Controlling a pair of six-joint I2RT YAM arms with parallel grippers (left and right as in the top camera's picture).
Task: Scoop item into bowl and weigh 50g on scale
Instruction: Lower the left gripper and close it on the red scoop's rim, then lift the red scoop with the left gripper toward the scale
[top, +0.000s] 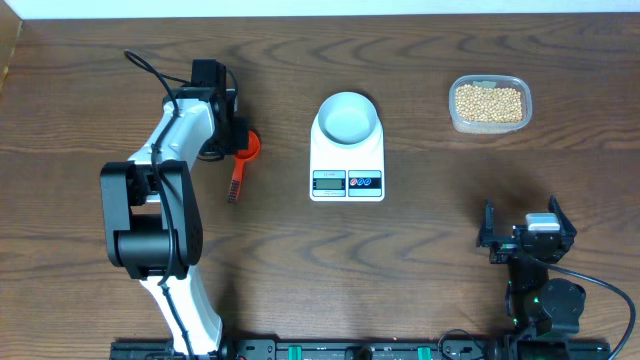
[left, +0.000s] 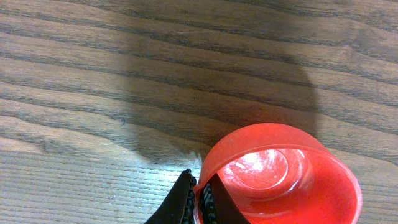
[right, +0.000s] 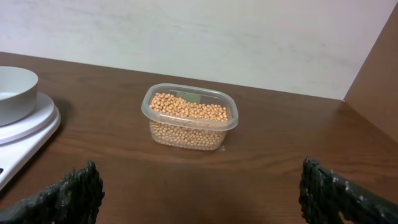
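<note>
The red scoop (top: 249, 148) lies left of the scale, its handle (top: 236, 183) pointing toward the table's front. My left gripper (top: 240, 142) is shut on the rim of the scoop's cup (left: 280, 177), with its fingertips (left: 189, 190) pinching the wall. The scoop's cup is empty. The white bowl (top: 348, 116) sits empty on the white scale (top: 347, 165). The tan beans (top: 489, 102) fill a clear tub at the back right. My right gripper (top: 525, 236) rests open near the front right, facing the beans (right: 189, 112), with nothing between its fingers (right: 68, 196).
The clear tub (right: 190, 134) stands apart from the scale (right: 25, 140) and bowl (right: 12, 93) on the dark wooden table. A pale wall runs behind the table's far edge.
</note>
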